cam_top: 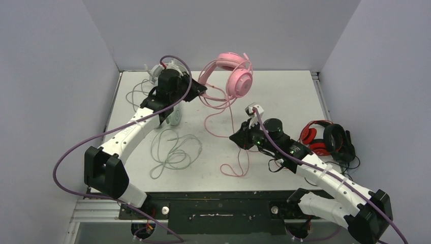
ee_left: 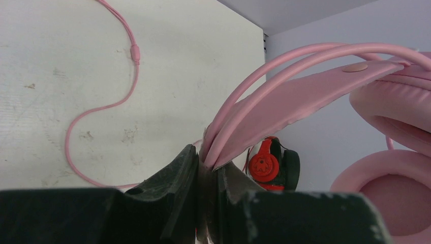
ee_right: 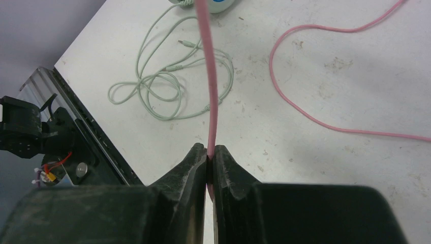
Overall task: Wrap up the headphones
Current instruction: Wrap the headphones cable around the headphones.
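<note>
The pink headphones (cam_top: 231,71) hang lifted over the back of the table. My left gripper (cam_top: 201,90) is shut on their headband (ee_left: 305,86), which goes in between the jaws of this left gripper (ee_left: 208,157). Their pink cable (cam_top: 223,122) trails down and loops over the table. My right gripper (cam_top: 235,137) is shut on that cable (ee_right: 208,76), which is pinched at the tips of the right gripper (ee_right: 209,154). A mint green headset (cam_top: 175,116) lies mostly hidden under the left arm, with its cable (cam_top: 170,152) tangled in front. A pale grey-white headset (cam_top: 150,71) peeks out behind the left arm.
A red and black headset (cam_top: 328,140) lies at the table's right edge and also shows in the left wrist view as a small red and black headset (ee_left: 269,165). The mint cable (ee_right: 167,86) lies in loops near the table's front left. Grey walls close in the back and both sides.
</note>
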Motion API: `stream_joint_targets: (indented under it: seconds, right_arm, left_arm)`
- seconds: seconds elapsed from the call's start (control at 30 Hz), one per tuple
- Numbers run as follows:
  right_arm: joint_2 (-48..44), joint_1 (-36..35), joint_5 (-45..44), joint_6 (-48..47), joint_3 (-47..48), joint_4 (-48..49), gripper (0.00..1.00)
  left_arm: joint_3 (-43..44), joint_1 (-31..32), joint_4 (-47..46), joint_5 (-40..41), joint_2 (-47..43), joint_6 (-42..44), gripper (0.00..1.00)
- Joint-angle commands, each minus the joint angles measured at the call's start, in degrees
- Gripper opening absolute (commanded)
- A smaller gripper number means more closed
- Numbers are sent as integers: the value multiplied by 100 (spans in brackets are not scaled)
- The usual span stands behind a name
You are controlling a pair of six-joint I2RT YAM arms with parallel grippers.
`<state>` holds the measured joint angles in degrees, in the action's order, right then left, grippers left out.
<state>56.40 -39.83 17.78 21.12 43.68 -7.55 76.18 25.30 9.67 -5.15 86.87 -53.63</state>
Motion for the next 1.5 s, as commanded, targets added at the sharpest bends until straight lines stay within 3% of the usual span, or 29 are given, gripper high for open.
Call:
stream_joint_targets:
  seconds: [0.0, 0.3, 0.53, 0.67, 1.0, 1.1, 1.27, 1.47]
  right_arm:
    - [41, -7, -37, 108, -354, 692, 0]
    - [11, 53, -202, 146, -911, 1082, 0]
    - [-373, 169, -548, 41, -1377, 1662, 15]
    - [-719, 250, -716, 95, -1850, 2524, 17]
    - [-258, 710, 55, -323, -2019, 3696, 19]
    - [-16, 1099, 605, -147, -2098, 4199, 19]
    - [521, 1624, 1616, 344, -2186, 5275, 28]
    - [1165, 1702, 1970, 525, -2070, 5916, 31]
  left_arm:
    - [151, -129, -883, -573, -391, -603, 0]
    - [76, -205, -1391, -1496, -432, -1128, 0]
    - [-566, -87, -1866, -2232, -759, -1497, 0]
    - [-900, -57, -1860, -2495, -1072, -1536, 0]
    - [-1235, 365, -1623, -3502, -1515, -1355, 0]
    - [-1345, 426, -1617, -3798, -1622, -1317, 0]
    - [-1380, 467, -1263, -3942, -1813, -1053, 0]
    - [-1268, 514, -890, -4307, -1876, -753, 0]
